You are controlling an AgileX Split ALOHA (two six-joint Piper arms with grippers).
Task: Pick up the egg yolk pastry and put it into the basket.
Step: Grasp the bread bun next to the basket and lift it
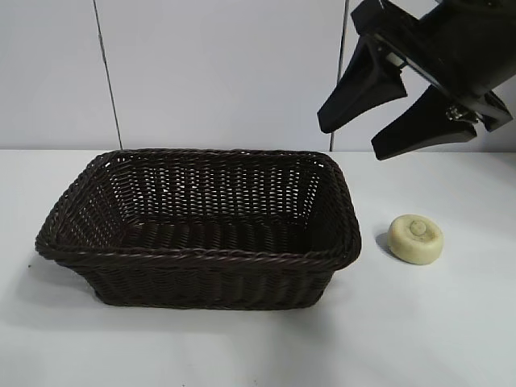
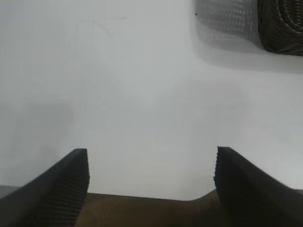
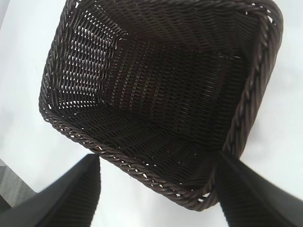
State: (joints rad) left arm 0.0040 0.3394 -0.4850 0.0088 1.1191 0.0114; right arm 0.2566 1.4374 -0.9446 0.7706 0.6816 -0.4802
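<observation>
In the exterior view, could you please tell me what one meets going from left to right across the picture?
The basket → the egg yolk pastry on the table. The right pincer hangs open above, over the gap between the two, so it has no clear place in the order.

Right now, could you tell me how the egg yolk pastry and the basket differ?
The egg yolk pastry is small, pale cream-yellow and round; the basket is large, dark brown and rectangular. The pastry is a solid puck with a knob on top; the basket is open woven wicker, with nothing inside. Both rest on the white table.
</observation>
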